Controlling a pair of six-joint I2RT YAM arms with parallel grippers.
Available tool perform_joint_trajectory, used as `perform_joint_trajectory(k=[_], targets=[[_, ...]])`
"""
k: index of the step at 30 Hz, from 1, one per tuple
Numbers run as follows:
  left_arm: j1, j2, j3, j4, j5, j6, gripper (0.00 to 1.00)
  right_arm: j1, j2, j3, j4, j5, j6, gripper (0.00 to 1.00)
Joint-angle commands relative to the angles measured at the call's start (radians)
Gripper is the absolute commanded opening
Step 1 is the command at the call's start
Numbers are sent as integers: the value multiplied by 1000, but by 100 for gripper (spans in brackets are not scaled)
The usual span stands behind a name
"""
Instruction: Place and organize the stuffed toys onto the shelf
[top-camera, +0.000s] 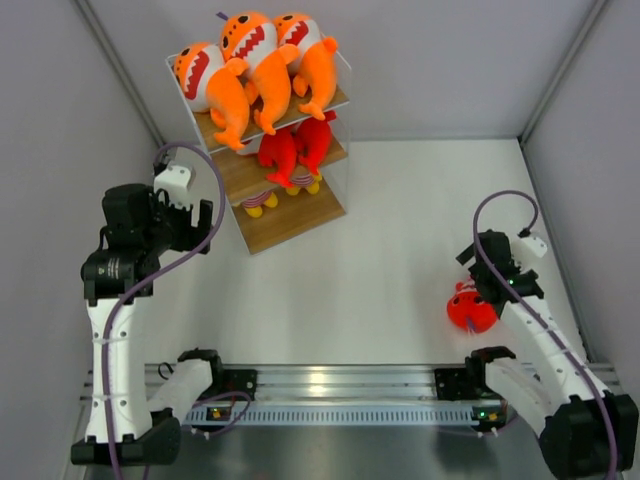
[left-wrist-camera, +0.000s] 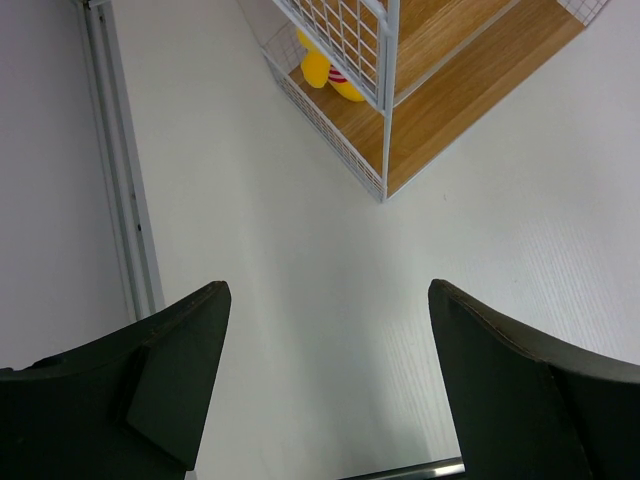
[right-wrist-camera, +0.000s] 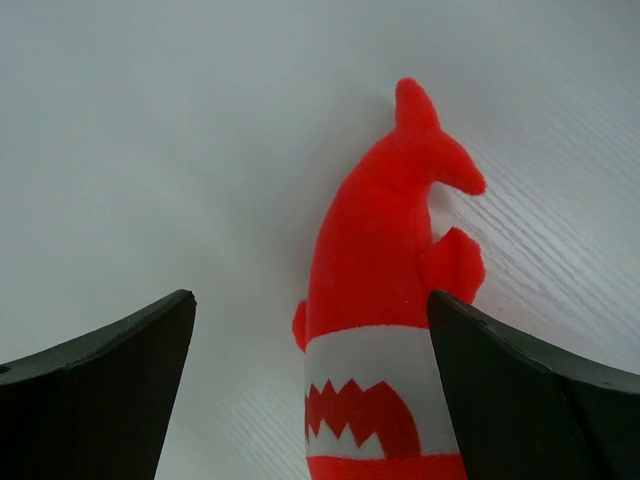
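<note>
The shelf (top-camera: 290, 222) stands at the back left. Three orange sharks (top-camera: 258, 60) lie side by side on its top board. Two red sharks (top-camera: 295, 148) sit on the middle board. A third red shark (top-camera: 470, 312) lies on the table at the right; in the right wrist view (right-wrist-camera: 385, 300) its toothy mouth is near the camera and its tail points away. My right gripper (right-wrist-camera: 310, 295) is open around it, its fingers on either side of the toy. My left gripper (left-wrist-camera: 325, 290) is open and empty above the table, left of the shelf's lower corner (left-wrist-camera: 450, 110).
Small yellow-footed striped figures (top-camera: 258, 205) stand on a lower shelf board, also in the left wrist view (left-wrist-camera: 325, 70). Grey walls close in the table on the left, back and right. A metal rail (top-camera: 340, 385) with the arm bases runs along the near edge.
</note>
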Motion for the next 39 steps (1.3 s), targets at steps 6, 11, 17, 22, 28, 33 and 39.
perform_joint_trajectory(k=[6,11,17,22,28,33,39], targets=[[0,-18,-13,9,-8,8,86,-4,230,-68,78,-383,78,95],[0,-15,-16,8,2,11,86,28,238,-140,214,-602,76,32],[-1,-6,-6,8,15,8,86,256,420,-2,437,-660,-12,0],[0,-9,-13,6,10,10,86,574,686,455,404,-836,-502,0],[-1,-21,-39,-46,172,56,84,797,835,682,330,-943,-816,0],[-3,-18,-56,-151,452,192,93,884,771,675,483,-966,-895,0],[-12,-5,-78,-219,640,311,98,892,734,681,587,-969,-906,0]])
